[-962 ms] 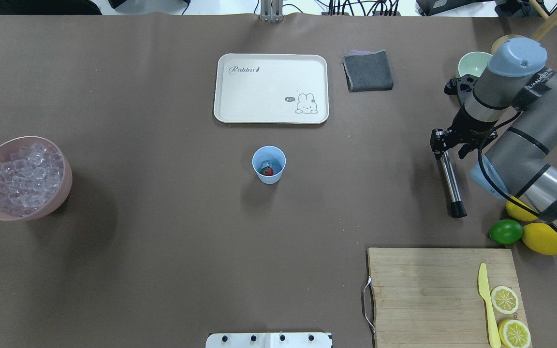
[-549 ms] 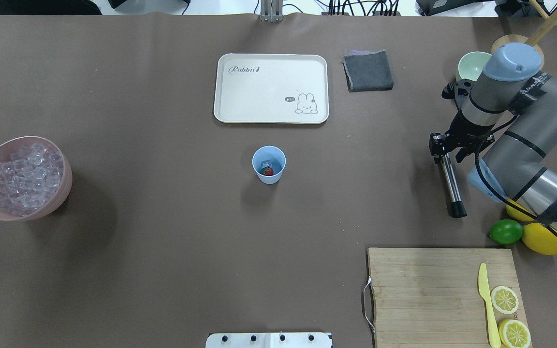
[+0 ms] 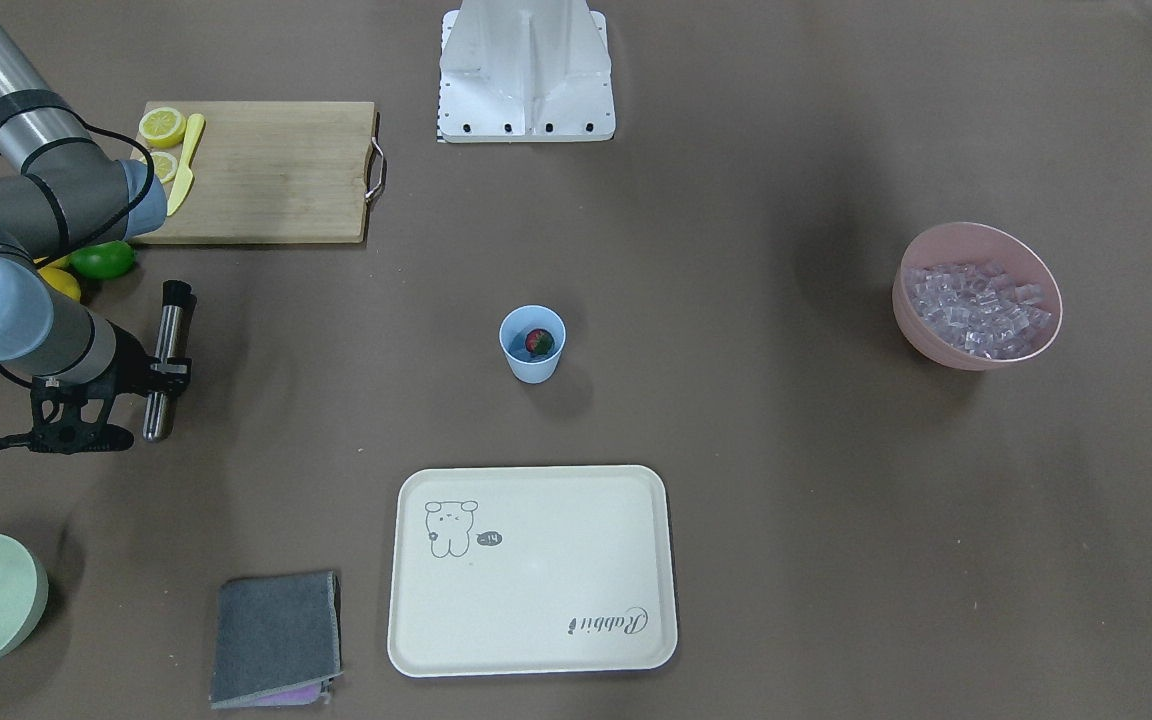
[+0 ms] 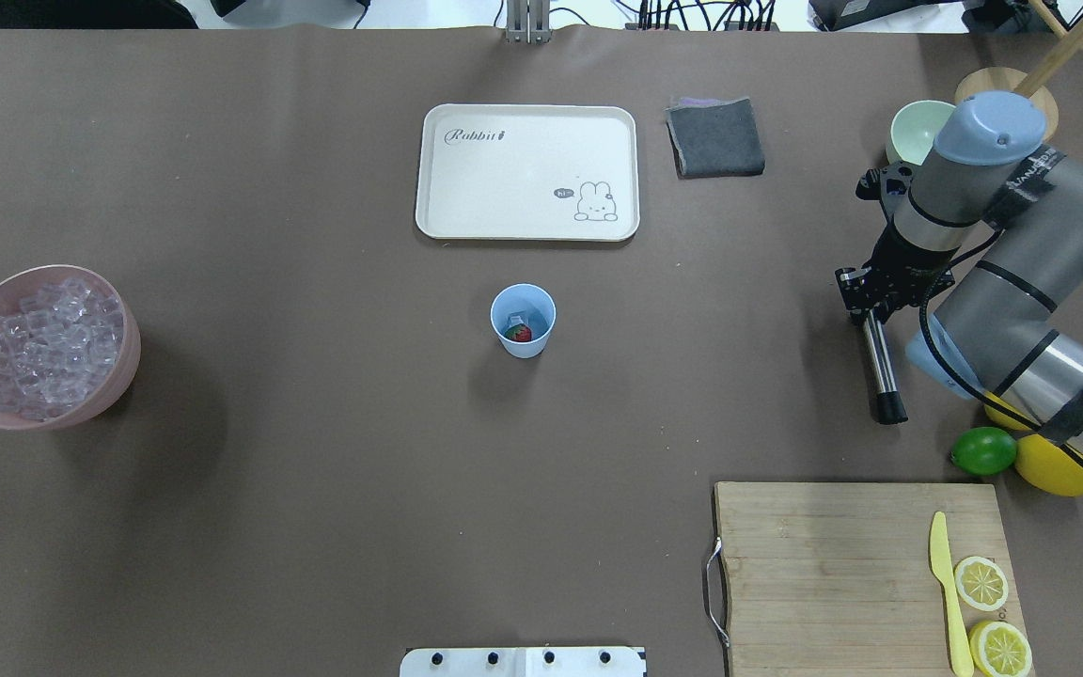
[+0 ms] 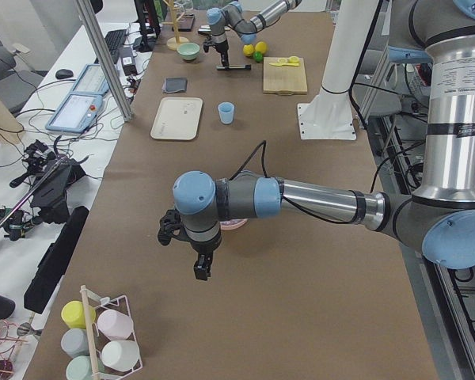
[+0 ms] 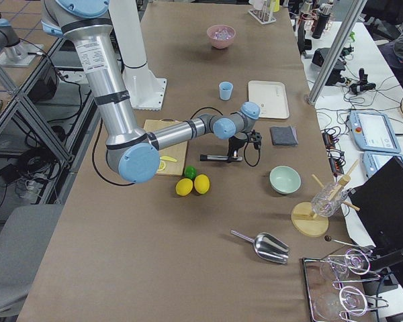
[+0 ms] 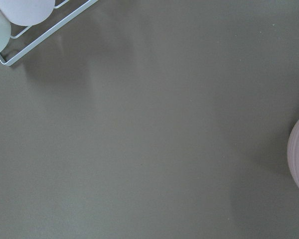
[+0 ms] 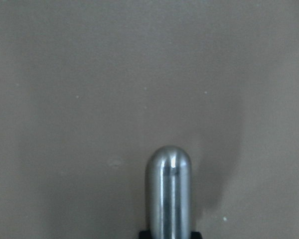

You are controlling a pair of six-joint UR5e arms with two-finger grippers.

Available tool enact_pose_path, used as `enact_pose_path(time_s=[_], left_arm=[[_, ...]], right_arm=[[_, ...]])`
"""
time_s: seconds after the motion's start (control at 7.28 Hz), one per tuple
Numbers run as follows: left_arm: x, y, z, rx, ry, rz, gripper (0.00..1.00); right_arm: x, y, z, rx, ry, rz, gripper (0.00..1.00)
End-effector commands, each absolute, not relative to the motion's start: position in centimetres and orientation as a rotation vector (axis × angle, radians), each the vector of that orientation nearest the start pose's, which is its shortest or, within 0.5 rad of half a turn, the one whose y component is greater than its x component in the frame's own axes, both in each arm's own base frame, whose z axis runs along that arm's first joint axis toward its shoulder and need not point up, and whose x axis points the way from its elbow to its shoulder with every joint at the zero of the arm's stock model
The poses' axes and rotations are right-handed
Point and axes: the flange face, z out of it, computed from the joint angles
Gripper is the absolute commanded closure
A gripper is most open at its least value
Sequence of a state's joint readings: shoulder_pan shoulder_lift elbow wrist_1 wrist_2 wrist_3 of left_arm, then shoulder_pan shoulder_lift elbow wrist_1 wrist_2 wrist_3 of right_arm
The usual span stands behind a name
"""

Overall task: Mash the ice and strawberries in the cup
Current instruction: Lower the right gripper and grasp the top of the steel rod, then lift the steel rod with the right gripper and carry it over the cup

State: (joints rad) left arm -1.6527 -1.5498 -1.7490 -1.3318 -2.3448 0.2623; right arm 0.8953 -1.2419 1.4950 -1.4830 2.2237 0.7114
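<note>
Change noted: over the last second the right arm's wrist has swung and settled a little on the right gripper (image 4: 869,299). The muddler (image 4: 880,362) has not shifted and its black tip lies where it lay.
Right fingers: set narrow, one on each side of the muddler's steel shaft near its rounded end. The wrist view shows dark pads beside the shaft, still closing on it.
Muddler attitude: lying flat along the worktop (image 4: 316,470) near its right edge. Whether it is already clear of the surface cannot be told.
Left gripper (image 5: 199,271): hanging over bare worktop by the left end; finger state cannot be told.
Cup (image 4: 523,322): upright at the worktop's centre, unmoved.
Contents: the strawberry (image 4: 521,333) and a piece of ice (image 4: 514,321) lie inside, unmashed.
Ice stock: the remainder fills the pink bowl (image 4: 128,362) by the left edge.
Task standing: tool pick-up in hand; mashing judged not begun.
Open room: bare worktop runs from muddler to cup, between the tray (image 4: 466,188) on the far side and the cutting board (image 4: 833,564) at the near right corner.
Hazard: the lime (image 4: 983,451) sits near the black tip.
</note>
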Motion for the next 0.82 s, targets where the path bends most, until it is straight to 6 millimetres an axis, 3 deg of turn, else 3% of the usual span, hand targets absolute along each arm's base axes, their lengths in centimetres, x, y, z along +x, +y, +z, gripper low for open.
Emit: enact_pose_path(time_s=[0.0,0.14,0.27,0.69], left_arm=[[-10.2,-46.3,60.7,0.055,0.777,0.139,0.00],[-10.2,-46.3,60.9,0.051,0.778,0.139,0.00],[-10.2,-46.3,60.9,0.052,0.778,0.141,0.00],[-10.1,-46.0,61.8,0.033,0.780,0.133,0.00]], right_arm=[[-34.8,-54.3,49.6,-0.146,-0.723,-0.099,1.00],[-35.1,-54.3,48.3,-0.114,-0.725,-0.114,1.00],[-35.2,-54.4,45.7,-0.040,-0.728,-0.124,1.00],[-32.6,-52.9,36.1,0.152,-0.817,-0.155,1.00]])
